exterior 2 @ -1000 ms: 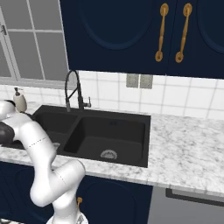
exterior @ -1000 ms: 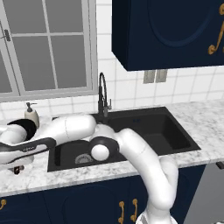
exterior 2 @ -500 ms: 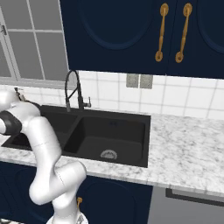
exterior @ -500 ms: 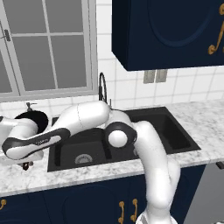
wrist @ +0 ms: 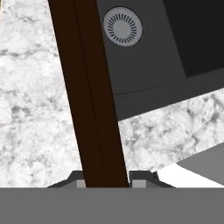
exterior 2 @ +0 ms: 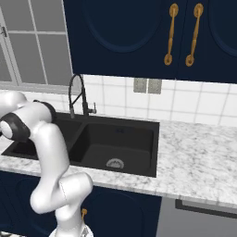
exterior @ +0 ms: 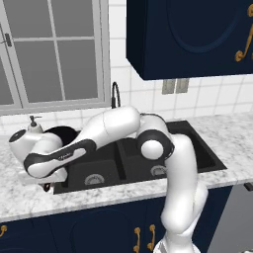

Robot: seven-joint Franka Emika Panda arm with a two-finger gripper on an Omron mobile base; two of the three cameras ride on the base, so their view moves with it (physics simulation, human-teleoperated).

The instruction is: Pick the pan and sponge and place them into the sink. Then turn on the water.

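The pan's thin dark-brown handle [wrist: 89,87] runs up the hand view between my gripper's [wrist: 108,179] two tips, which are shut on it. In the left base view the black round pan [exterior: 61,133] hangs behind my forearm, over the left rim of the sink [exterior: 106,165], and my gripper [exterior: 47,185] is low at the counter's front left. The black double-basin sink [exterior 2: 115,143] has a silver drain [wrist: 123,26] in the basin below the handle. The sponge is hidden. The dark arched faucet [exterior: 115,95] stands behind the sink, with no water running.
A beige soap dispenser [exterior: 33,124] stands on the marble counter [exterior: 20,197] left of the sink, close behind my arm. The faucet [exterior 2: 77,95] rises at the sink's back edge. Wall cabinets hang above, and a window is at the left.
My arm has lifted and swung right, carrying the pan from the left counter toward the sink's left basin. The gripper has stayed shut on the handle.
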